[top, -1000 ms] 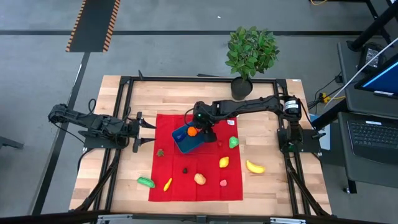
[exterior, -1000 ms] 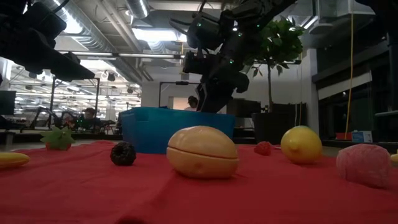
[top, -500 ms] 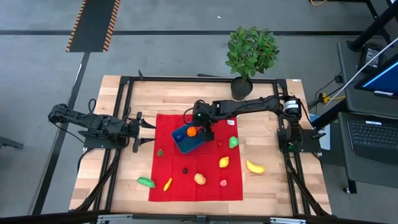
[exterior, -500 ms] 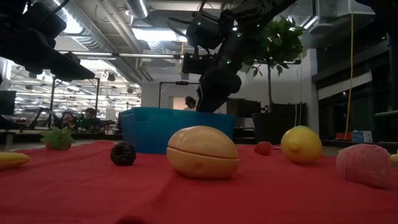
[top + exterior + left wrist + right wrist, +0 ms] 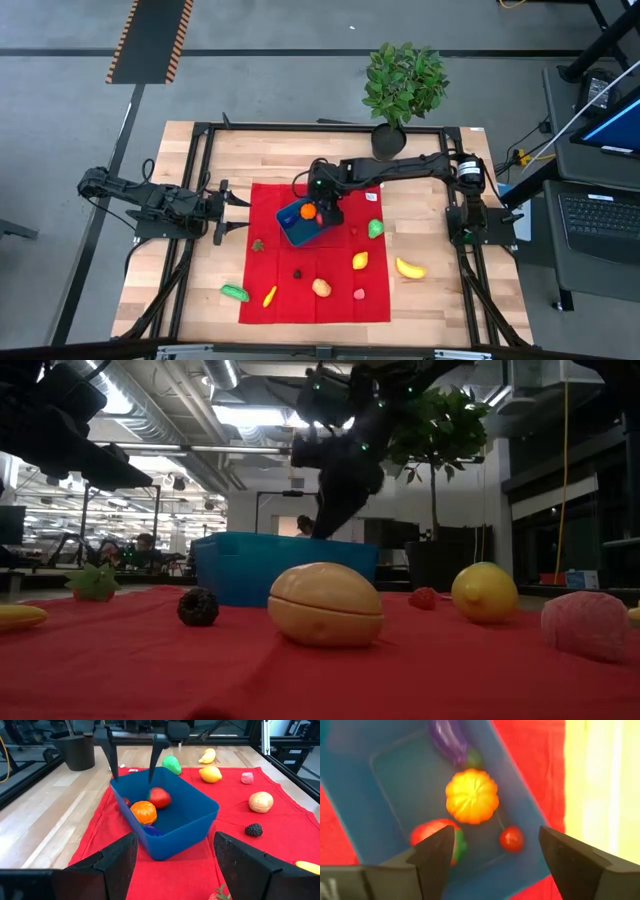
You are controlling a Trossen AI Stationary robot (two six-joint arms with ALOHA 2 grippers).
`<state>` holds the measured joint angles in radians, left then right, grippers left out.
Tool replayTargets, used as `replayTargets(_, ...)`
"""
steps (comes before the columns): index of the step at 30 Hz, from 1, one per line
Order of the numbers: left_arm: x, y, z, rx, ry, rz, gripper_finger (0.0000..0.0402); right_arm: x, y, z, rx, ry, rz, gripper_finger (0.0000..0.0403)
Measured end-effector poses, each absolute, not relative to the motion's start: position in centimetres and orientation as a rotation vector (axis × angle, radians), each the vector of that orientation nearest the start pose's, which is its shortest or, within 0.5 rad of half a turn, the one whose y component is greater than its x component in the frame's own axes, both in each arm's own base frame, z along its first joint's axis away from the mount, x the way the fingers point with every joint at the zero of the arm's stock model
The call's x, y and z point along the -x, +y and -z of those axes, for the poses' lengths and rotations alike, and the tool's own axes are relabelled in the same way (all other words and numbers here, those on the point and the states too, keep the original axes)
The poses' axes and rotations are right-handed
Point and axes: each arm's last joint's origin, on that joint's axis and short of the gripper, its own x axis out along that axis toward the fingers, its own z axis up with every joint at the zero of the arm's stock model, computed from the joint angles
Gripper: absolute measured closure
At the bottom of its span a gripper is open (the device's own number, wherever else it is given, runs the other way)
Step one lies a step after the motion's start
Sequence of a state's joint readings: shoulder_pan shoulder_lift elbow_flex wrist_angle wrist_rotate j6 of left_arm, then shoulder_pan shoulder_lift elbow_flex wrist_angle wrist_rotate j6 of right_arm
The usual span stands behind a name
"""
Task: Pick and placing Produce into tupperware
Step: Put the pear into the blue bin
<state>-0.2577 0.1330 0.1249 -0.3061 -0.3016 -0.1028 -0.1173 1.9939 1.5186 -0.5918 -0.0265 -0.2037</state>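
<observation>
The blue tupperware (image 5: 303,226) sits on the red cloth (image 5: 330,300). In it lie an orange pumpkin (image 5: 471,796), a red fruit (image 5: 437,838), a purple eggplant (image 5: 449,740) and a small cherry (image 5: 511,838). My right gripper (image 5: 133,767) hangs open over the container's far part, pointing steeply down, with nothing between its fingers. More produce lies loose on the cloth: a lemon (image 5: 360,261), a potato (image 5: 321,287), a blackberry (image 5: 297,272) and a green piece (image 5: 375,228). My left gripper (image 5: 238,211) waits open at the cloth's left edge.
A potted plant (image 5: 400,85) stands at the table's far edge. A banana (image 5: 409,268) lies on bare wood right of the cloth. A green piece (image 5: 235,292) and a yellow one (image 5: 269,296) lie near the cloth's front left corner. People show in the room behind.
My right gripper has rolled a little about its own line while staying over the tupperware. It has opened wider and let the red fruit go into the container.
</observation>
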Motion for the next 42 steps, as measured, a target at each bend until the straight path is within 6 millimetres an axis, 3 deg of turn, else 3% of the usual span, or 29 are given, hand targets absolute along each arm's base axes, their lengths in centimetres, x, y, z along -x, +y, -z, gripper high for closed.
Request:
replayTargets(5, -9.4, -1.6, -16.7, 0.014, 0.302, -0.059, 0.0147, -41.2, -4.8, -21.8, 0.079, 1.054, -0.007, 0.0112)
replayTargets(12, -9.3, -1.6, -16.6, 0.007, 0.311, -0.058, 0.0147, -38.4, -4.4, -23.1, 0.028, 0.932, 0.037, 0.0112)
replayTargets(22, -9.3, -1.6, -16.6, 0.008, 0.311, -0.058, 0.0147, -30.7, -3.5, -24.8, -0.014, 0.598, 0.077, 0.0111)
replayTargets(29, -9.3, -1.6, -16.6, 0.025, 0.307, -0.06, 0.0147, -25.7, -2.9, -25.0, -0.063, 0.529, 0.089, 0.0111)
replayTargets(34, -9.3, -1.6, -16.6, 0.06, 0.306, -0.066, 0.0147, -24.4, -2.7, -25.0, -0.108, 0.511, 0.101, 0.0111)
replayTargets(42, -9.3, -1.6, -16.6, 0.06, 0.305, -0.066, 0.0147, -24.3, -2.8, -24.5, -0.104, 0.558, 0.121, 0.0111)
